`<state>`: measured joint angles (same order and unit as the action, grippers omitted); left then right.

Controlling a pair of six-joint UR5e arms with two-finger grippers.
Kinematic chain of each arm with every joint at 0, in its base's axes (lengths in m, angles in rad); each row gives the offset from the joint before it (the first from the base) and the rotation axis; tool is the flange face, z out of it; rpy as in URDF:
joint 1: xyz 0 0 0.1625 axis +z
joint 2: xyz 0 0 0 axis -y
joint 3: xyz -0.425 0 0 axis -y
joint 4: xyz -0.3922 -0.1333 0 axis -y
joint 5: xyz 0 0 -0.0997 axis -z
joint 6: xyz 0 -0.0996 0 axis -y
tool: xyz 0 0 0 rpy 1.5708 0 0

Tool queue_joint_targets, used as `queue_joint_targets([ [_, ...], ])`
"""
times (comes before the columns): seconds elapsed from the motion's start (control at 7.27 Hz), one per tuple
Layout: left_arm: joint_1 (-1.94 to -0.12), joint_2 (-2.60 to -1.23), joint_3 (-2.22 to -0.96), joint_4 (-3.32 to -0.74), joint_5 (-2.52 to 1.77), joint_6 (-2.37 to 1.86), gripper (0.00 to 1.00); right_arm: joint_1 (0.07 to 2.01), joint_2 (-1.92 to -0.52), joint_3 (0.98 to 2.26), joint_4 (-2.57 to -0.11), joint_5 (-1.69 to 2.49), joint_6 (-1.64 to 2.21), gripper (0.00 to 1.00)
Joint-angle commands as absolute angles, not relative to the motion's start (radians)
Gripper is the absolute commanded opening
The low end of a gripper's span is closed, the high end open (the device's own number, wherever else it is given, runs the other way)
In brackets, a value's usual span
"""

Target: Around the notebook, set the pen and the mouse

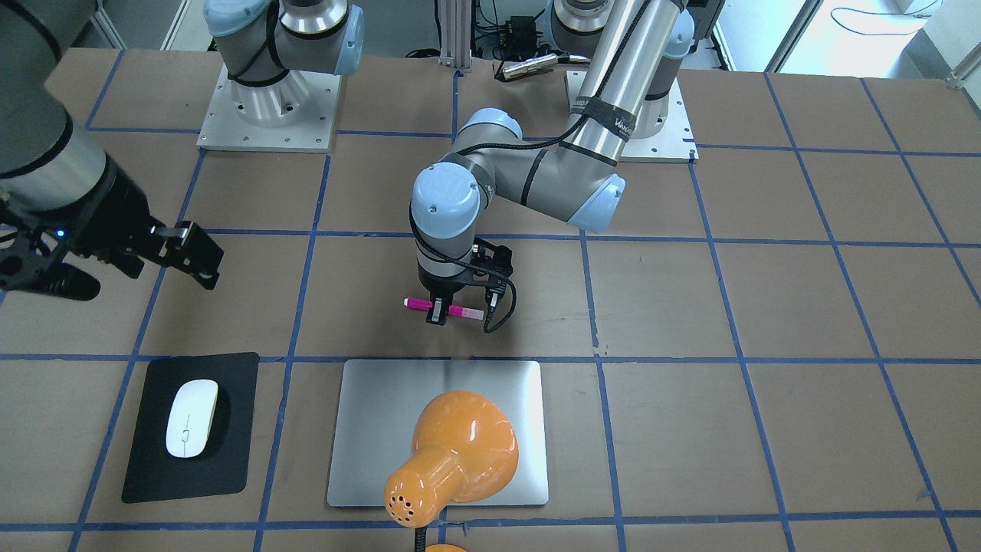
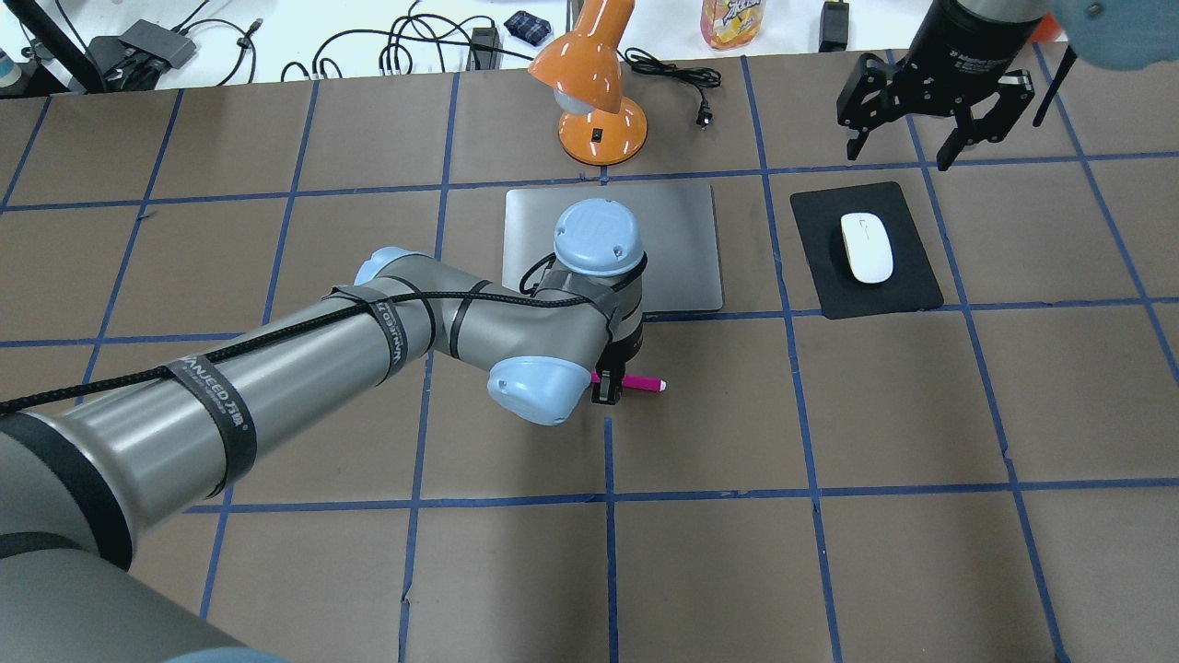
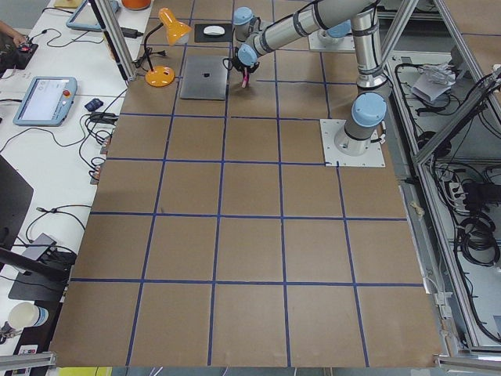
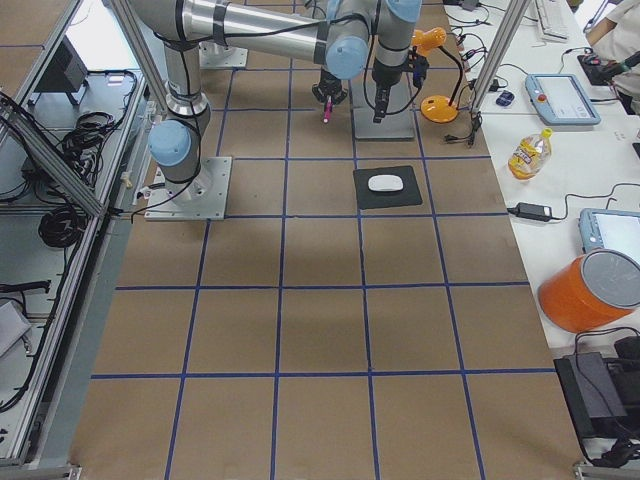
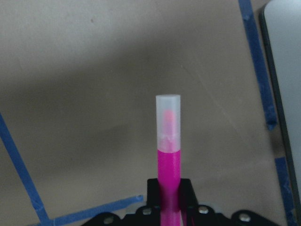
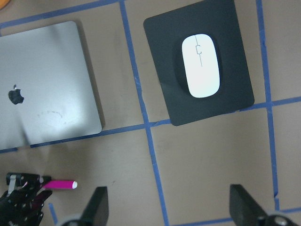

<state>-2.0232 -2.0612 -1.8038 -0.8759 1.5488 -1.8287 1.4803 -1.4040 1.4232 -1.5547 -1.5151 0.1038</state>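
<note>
Clamping the pen (image 1: pixel 418 303) at mid-length, left tool (image 1: pixel 438 311) near notebook (image 2: pixel 682 239); right tool (image 2: pixel 901 153) agape.

Matt metal notebook (image 1: pixel 368 429), glossy, seemingly plastic mouse (image 1: pixel 191 418)

Orange desk lamp (image 2: pixel 580 69), black mat (image 2: pixel 898 295)
</note>
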Motion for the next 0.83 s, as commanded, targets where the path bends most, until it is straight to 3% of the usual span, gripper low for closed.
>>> queue_joint_targets([
  [0.0,-2.019,-2.022,-1.801,-0.882,1.626,-1.696,1.0,1.561,-1.483,1.411,-1.476,-1.522,0.215,0.91],
  [0.41,-1.91,-1.926,-1.767,-0.894,1.628,-1.036,1.0,1.594,-1.506,1.425,-1.483,-1.51,0.241,0.93],
  [0.55,-1.855,-1.886,-1.758,-0.954,1.621,-0.976,1.0,1.594,-1.506,1.425,-1.483,-1.511,0.241,1.0],
  [0.69,-1.801,-1.852,-1.756,-1.0,1.624,-0.818,1.0,1.594,-1.509,1.427,-1.479,-1.522,0.241,1.0],
])
